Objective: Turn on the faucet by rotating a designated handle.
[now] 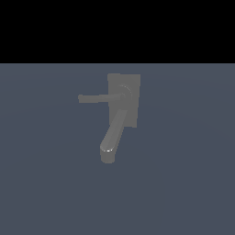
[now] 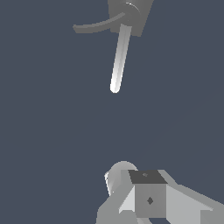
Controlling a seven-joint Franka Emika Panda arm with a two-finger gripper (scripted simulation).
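1. Approaching comes first: the gripper (image 2: 146, 197) should, by judgement, close on the handle's (image 1: 98, 97) tip, where leverage about the hub (image 1: 123, 94) is greatest.
2. Faucet (image 1: 123, 102): back plate, hub and straight spout (image 1: 111, 137) lie well ahead of the gripper; nothing touches.
3. Pose: only the gripper's body shows in the wrist view, aimed at the faucet; its fingers are unseen, so open or closed cannot be told.
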